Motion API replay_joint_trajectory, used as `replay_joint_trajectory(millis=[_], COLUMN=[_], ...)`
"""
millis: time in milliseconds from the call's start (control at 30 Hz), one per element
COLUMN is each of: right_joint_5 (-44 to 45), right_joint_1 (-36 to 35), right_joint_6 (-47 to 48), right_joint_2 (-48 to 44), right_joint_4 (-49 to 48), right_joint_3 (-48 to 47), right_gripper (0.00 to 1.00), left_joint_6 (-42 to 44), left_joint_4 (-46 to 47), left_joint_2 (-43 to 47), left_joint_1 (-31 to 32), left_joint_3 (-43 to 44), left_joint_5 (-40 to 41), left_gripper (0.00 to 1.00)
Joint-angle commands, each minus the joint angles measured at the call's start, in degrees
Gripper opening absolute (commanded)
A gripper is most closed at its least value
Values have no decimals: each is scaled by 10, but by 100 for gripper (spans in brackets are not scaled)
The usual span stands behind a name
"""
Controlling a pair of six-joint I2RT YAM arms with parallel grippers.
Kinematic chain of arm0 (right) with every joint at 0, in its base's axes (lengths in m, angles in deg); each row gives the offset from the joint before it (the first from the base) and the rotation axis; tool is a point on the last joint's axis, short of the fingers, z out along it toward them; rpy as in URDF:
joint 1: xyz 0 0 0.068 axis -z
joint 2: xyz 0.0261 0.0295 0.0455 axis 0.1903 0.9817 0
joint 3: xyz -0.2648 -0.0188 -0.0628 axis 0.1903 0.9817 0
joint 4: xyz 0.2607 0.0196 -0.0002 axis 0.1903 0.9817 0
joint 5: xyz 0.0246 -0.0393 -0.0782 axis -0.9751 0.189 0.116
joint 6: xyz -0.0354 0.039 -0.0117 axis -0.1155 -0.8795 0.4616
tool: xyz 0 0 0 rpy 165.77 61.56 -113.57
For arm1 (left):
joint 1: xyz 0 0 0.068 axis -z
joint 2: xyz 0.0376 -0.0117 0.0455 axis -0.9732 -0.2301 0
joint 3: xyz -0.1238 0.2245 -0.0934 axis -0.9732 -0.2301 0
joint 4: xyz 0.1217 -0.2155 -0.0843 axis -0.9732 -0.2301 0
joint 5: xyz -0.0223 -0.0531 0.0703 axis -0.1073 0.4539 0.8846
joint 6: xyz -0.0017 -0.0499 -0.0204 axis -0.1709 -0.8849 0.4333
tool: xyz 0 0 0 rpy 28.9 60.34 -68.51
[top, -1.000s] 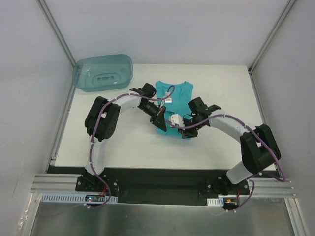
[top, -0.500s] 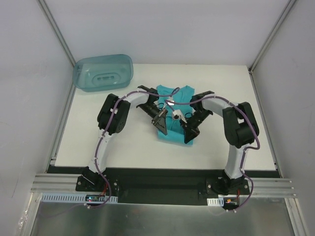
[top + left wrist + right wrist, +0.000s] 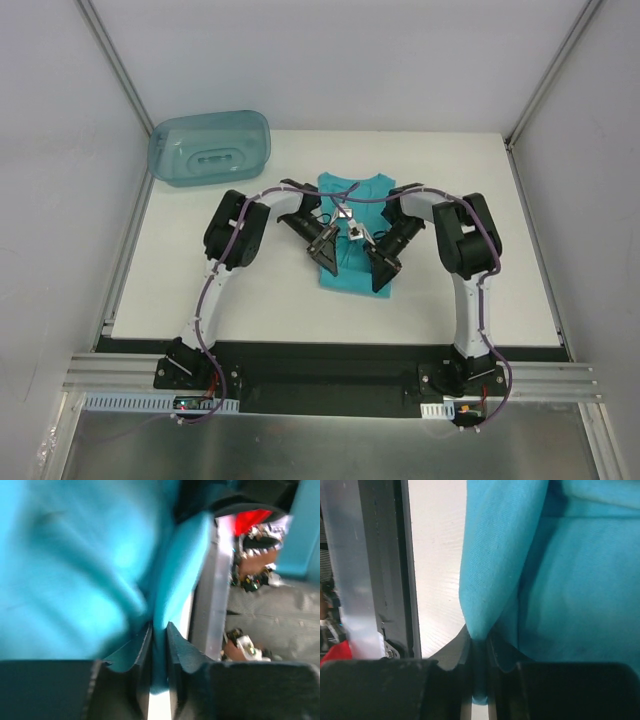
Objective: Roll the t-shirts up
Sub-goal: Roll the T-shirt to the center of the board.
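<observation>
A plain teal t-shirt lies folded into a narrow strip on the white table, collar end far. My left gripper is shut on its left edge; a fold of teal cloth runs between the jaws in the left wrist view. My right gripper is shut on its right edge, with a fold of cloth pinched between the jaws in the right wrist view. Both grippers point toward me over the shirt's near half. The shirt's middle is partly hidden by the wrists.
A translucent blue-green plastic tub stands upright at the table's far left corner. White walls and metal frame posts enclose the table. The arm bases sit on the black rail at the near edge.
Both grippers have moved down while holding the shirt's sides, and both arms folded back over the shirt. The shirt's near part has shifted and spread toward me.
</observation>
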Motion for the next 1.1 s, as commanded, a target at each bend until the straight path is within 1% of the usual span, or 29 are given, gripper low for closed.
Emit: replay_joint_trajectory(millis=[0, 33, 100, 167, 233, 333, 367, 400, 433, 467, 500, 533, 567, 600, 633, 667, 700, 733, 767, 800, 833, 867, 900, 933, 1033, 1067], right_joint_5=[30, 29, 28, 27, 27, 27, 27, 27, 29, 28, 28, 28, 28, 28, 29, 29, 29, 29, 29, 29, 28, 28, 28, 28, 28, 28], right_joint_1=[18, 18, 21, 22, 22, 25, 25, 25, 25, 25, 25, 25, 25, 25, 25, 25, 25, 25, 25, 25, 25, 25, 25, 25, 25, 25], right_joint_6=[-28, -45, -66, -65, -68, -93, -97, -97, -99, -104, -107, -111, -113, -116, -119, -122, -124, -126, -127, -129, -131, -131, -131, -131, -131, -132], right_joint_2=[51, 61, 91, 108, 131, 150, 151, 151, 153, 153, 155, 158, 159, 160, 161, 163, 164, 164, 165, 167, 166, 166, 166, 165, 166, 167], right_joint_4=[164, 170, 187, 205, 228, 233, 233, 233, 233, 233, 233, 233, 234, 233, 233, 233, 233, 233, 233, 233, 233, 233, 233, 233, 233, 233], right_joint_3=[-53, -63, -93, -121, -137, -159, -160, -160, -161, -162, -165, -167, -169, -171, -173, -173, -174, -176, -176, -177, -178, -177, -177, -177, -177, -177], right_gripper=[13, 13, 13, 13, 13, 14, 15, 15, 15, 15, 15, 15, 16, 16, 16, 16, 16, 16, 17, 17, 17, 17, 16, 17, 17, 17], left_joint_6=[-118, -132, -155, -154, -150, -140, -130, -102, -86, -49, -29, -10, 34, 55, 78, 115, 134, 149, 175, 189, 206, 235, 241, 245, 262, 273], left_joint_4=[104, 128, 139, 146, 153, 177, 183, 184, 186, 195, 199, 209, 231, 246, 261, 283, 344, 379, 423, 461, 534, 567, 597, 656, 721, 727], left_joint_2=[26, 32, 38, 59, 91, 154, 173, 215, 240, 265, 318, 344, 369, 416, 438, 458, 496, 515, 532, 557, 565, 571, 576, 575, 556, 549], left_joint_1=[-48, -53, -68, -79, -89, -108, -112, -112, -111, -109, -100, -92, -82, -72, -46, -32, -15, 15, 30, 45, 59, 85, 92, 100, 127, 138], left_joint_3=[-25, -27, -34, -52, -73, -121, -147, -161, -176, -209, -226, -245, -285, -306, -327, -371, -396, -422, -473, -498, -521, -559, -573, -593, -607, -606], left_joint_5=[96, 106, 122, 131, 149, 156, 158, 157, 153, 150, 152, 171, 186, 199, 231, 254, 273, 296, 327, 346, 360, 378, 382, 386, 402, 405], left_gripper=[19, 21, 26, 29, 31, 32, 33, 34, 37, 39, 39, 42, 44, 46, 47, 50, 51, 52, 53, 54, 55, 55, 55, 55, 55, 55])
